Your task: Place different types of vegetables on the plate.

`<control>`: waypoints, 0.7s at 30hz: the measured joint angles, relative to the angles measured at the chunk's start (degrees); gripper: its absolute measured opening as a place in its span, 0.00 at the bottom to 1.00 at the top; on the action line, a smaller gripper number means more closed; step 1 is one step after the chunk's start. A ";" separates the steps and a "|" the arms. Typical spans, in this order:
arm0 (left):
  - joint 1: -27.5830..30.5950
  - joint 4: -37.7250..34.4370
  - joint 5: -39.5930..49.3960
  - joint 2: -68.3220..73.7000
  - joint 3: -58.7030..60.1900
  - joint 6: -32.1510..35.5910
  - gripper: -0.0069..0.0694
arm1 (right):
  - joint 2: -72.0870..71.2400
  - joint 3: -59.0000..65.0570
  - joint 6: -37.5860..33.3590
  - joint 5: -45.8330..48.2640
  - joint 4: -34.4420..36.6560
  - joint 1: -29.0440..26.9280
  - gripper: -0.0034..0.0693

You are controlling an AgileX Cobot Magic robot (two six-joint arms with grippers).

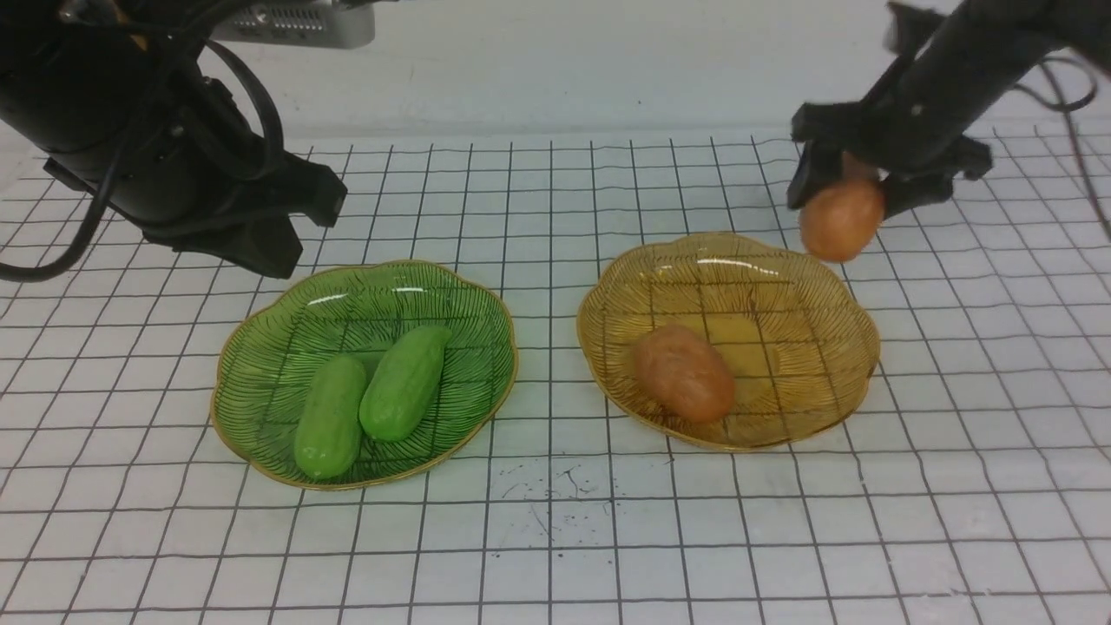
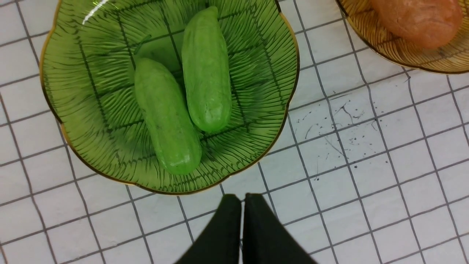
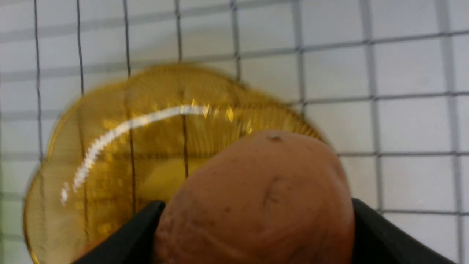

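Two light-green cucumbers [image 1: 331, 417] [image 1: 404, 382] lie side by side in the green plate [image 1: 260, 338]. One orange-brown potato [image 1: 683, 373] rests in the amber plate [image 1: 807, 338]. A second potato [image 1: 840, 220] hangs in the air over that plate's far right rim, with my right gripper [image 1: 846, 187] shut on it; in the right wrist view this potato [image 3: 256, 198] fills the space between the black fingers [image 3: 381, 234]. My left gripper [image 2: 243, 200] is shut and empty, held over the mat beside the green plate [image 2: 73, 121], whose cucumbers [image 2: 166, 115] [image 2: 207, 69] show there.
A white mat with a black grid covers the table [image 1: 555, 538]. Small dark scribbles [image 1: 555, 486] mark it in front of the two plates. A pale wall runs along the back.
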 joint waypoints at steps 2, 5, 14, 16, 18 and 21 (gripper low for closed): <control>0.00 0.00 0.00 -1.57 0.00 0.00 0.08 | 0.51 1.13 0.55 0.00 -1.49 1.37 0.79; 0.00 0.00 0.06 -4.01 0.71 0.00 0.08 | 0.60 2.32 2.15 0.00 -2.32 2.51 0.79; 0.00 0.10 0.21 -14.08 7.33 0.00 0.08 | -0.27 2.51 2.79 0.00 -1.91 3.21 0.97; 0.00 0.16 0.23 -15.19 8.20 0.00 0.08 | -0.93 2.51 2.63 0.00 -1.84 3.21 0.97; 0.00 0.16 0.28 -17.13 9.29 0.00 0.08 | -2.18 2.71 2.14 0.00 -1.84 3.21 0.97; 0.00 0.22 0.40 -20.75 10.66 0.00 0.08 | -8.40 5.35 0.59 0.00 -2.14 3.21 0.91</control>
